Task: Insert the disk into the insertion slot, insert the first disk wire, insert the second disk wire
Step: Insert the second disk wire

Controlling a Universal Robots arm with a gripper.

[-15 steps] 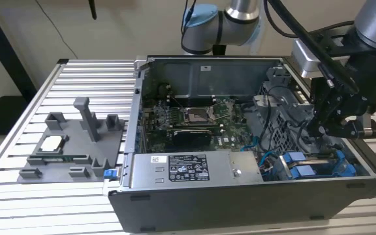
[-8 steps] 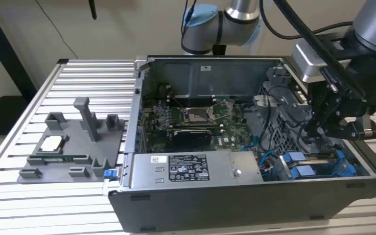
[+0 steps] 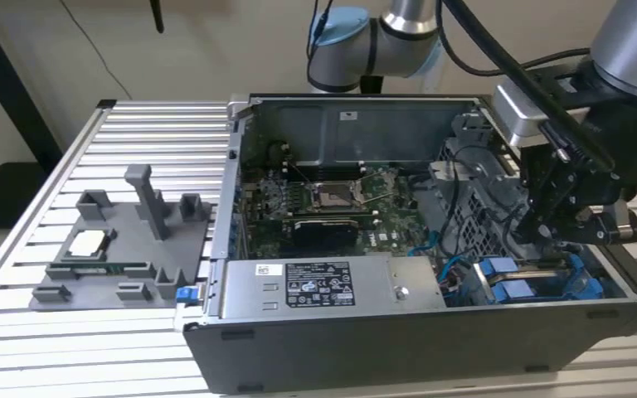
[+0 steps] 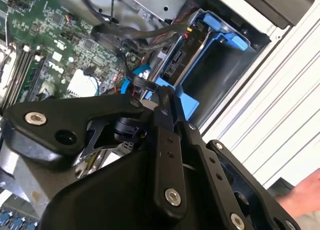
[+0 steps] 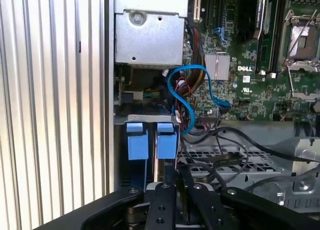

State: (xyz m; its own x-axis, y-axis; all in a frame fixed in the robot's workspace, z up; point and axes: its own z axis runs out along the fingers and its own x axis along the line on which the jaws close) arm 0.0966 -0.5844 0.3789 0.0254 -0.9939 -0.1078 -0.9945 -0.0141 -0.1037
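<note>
The insertion slot sits in the case's corner at the exterior view's right, with blue fittings. Two blue carrier handles stand side by side in it. In the second wrist view the disk lies in its blue frame, its connector end facing the board. My gripper hangs just above the slot, its tip close to that connector end. Its fingers are shut, narrow gap. A blue disk wire loops past the tip; whether it is held is hidden.
The grey power-supply box fills the case's front. The motherboard lies behind it, with black cables over the perforated cage. A grey fixture tray stands outside the case on the slatted table. A person's hand shows at the edge.
</note>
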